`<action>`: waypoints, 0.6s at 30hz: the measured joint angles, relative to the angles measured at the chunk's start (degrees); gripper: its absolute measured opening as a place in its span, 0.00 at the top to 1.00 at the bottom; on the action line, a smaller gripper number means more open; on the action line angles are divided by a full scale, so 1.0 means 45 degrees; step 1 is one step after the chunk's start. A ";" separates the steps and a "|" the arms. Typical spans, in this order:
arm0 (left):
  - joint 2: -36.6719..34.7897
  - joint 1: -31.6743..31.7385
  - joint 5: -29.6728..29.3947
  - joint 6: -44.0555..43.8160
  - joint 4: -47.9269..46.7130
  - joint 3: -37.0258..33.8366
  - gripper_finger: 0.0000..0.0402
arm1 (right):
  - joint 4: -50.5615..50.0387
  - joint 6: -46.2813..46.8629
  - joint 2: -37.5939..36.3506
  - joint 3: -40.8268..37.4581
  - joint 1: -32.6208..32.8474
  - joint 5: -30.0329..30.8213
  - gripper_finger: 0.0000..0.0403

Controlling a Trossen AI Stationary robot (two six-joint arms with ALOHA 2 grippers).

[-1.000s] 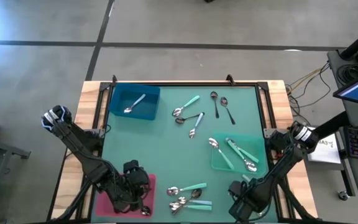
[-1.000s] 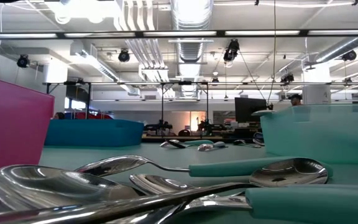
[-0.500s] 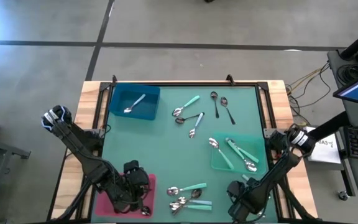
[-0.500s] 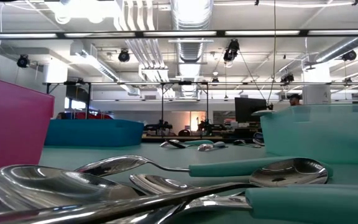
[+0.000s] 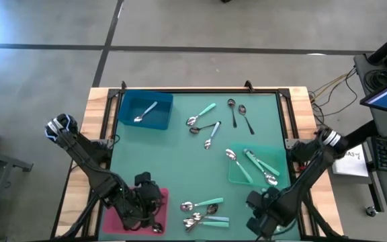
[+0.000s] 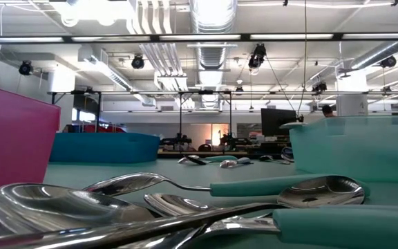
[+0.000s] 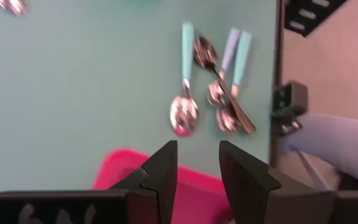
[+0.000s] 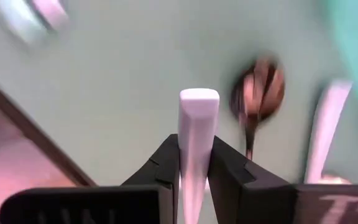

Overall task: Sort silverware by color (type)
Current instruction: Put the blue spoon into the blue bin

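My right gripper (image 5: 261, 210) (image 8: 194, 149) hovers near the table's near right corner, beside the green tray (image 5: 282, 176), and is shut on the pale handle of a spoon. My left gripper (image 5: 141, 200) (image 7: 197, 165) stands open over the pink tray (image 5: 116, 216) (image 7: 194, 196), with nothing between its fingers. A cluster of mint-handled and silver spoons (image 5: 203, 212) (image 7: 210, 93) lies flat at the near edge between the two grippers. More spoons (image 5: 203, 122), three of them black-handled (image 5: 239, 114), lie toward the far edge. Neither gripper shows in the low view. My right gripper pinches a spoon's pale handle (image 8: 198, 118) between its two fingers. The handle runs along the fingers and sticks out past their tips. The bowl end is hidden behind the gripper, and I cannot tell whether the spoon is clear of the table.
The blue tray (image 5: 160, 102) at the far left holds one silver spoon (image 5: 144, 112). The green tray holds several mint-handled spoons (image 5: 254, 165). Black frame rails (image 5: 113, 134) run along the mat's sides. Bare green mat (image 5: 173, 161) lies in the middle.
My right arm has shifted slightly: its elbow has swung toward the table's right edge and its gripper has edged toward the far edge. The spoons on the table lie as before.
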 joint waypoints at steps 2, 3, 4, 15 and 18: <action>0.0000 0.0036 -0.0769 0.0604 0.0136 0.0000 0.75 | 0.0003 -0.0376 -0.0625 0.0181 -0.0093 0.1545 0.89; 0.0000 0.0062 -0.1105 0.1039 0.0280 0.0000 0.75 | 0.0039 -0.0679 -0.0914 0.0295 -0.0164 0.2420 0.89; 0.0000 0.0081 -0.1464 0.1615 0.0467 0.0000 0.75 | 0.0100 -0.1099 -0.1181 0.0420 -0.0260 0.3392 0.89; 0.0905 0.1060 -0.3813 0.9029 0.6154 0.0000 0.75 | 0.7401 -1.2594 -0.2537 0.0755 -0.2455 1.0078 0.89; 0.1218 0.1427 -0.3812 1.0246 0.7979 0.0000 0.75 | 0.9725 -1.5268 -0.2389 0.0793 -0.3205 0.8712 0.89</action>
